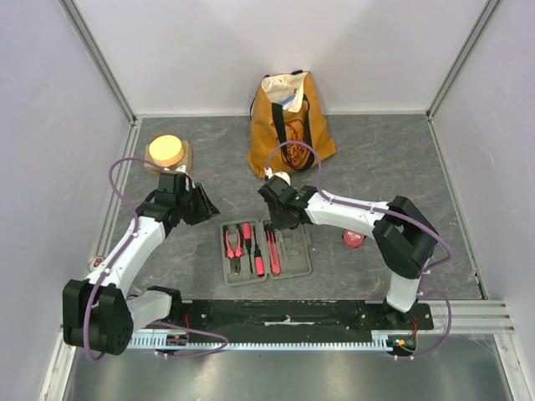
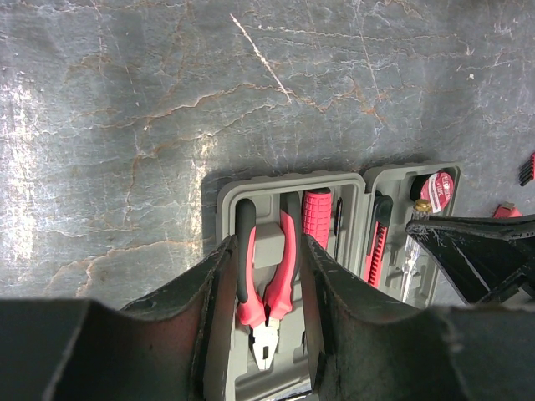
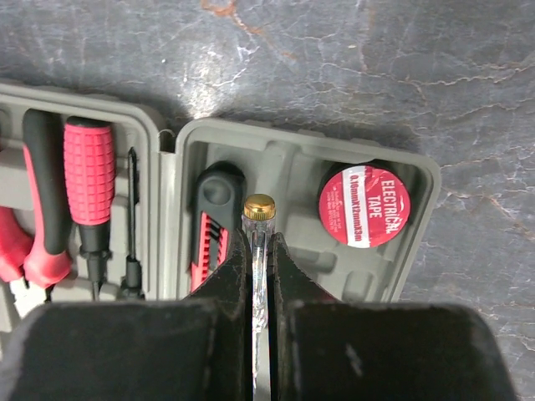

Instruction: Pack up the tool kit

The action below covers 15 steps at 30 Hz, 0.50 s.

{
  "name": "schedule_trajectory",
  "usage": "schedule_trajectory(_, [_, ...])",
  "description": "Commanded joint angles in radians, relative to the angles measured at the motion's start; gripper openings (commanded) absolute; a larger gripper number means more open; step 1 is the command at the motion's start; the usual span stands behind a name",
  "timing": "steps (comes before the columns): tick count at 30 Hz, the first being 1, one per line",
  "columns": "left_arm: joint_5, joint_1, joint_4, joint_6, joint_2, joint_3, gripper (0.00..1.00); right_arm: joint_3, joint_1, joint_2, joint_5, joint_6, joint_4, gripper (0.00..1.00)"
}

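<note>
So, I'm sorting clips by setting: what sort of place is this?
Probably a lab robot cell, not a workshop: plain white panels in aluminium framing enclose a grey table, with a left arm and right arm bolted to a black plate at its edge.

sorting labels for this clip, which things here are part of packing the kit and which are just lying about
Part of the job: case, pliers, screwdriver, knife, tape roll, tester pen, probably the small red item right of the case.

Just lying about: yellow bag, round yellow-topped block.
</note>
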Motion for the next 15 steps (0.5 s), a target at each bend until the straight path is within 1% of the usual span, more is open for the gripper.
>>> schedule_trajectory(1, [0.012, 0.0, 0.033, 0.04, 0.005, 0.005, 0.42, -0.006, 0.001, 0.02, 0.071, 0.012, 0.053, 0.01])
schedule_trajectory(11, [0.012, 0.0, 0.031, 0.039, 0.002, 0.004, 0.42, 0.009, 0.005, 0.07, 0.077, 0.048, 0.069, 0.02])
schedule_trajectory(15, [0.012, 0.0, 0.031, 0.039, 0.004, 0.004, 0.41, 0.006, 0.005, 0.078, 0.088, 0.058, 0.064, 0.06])
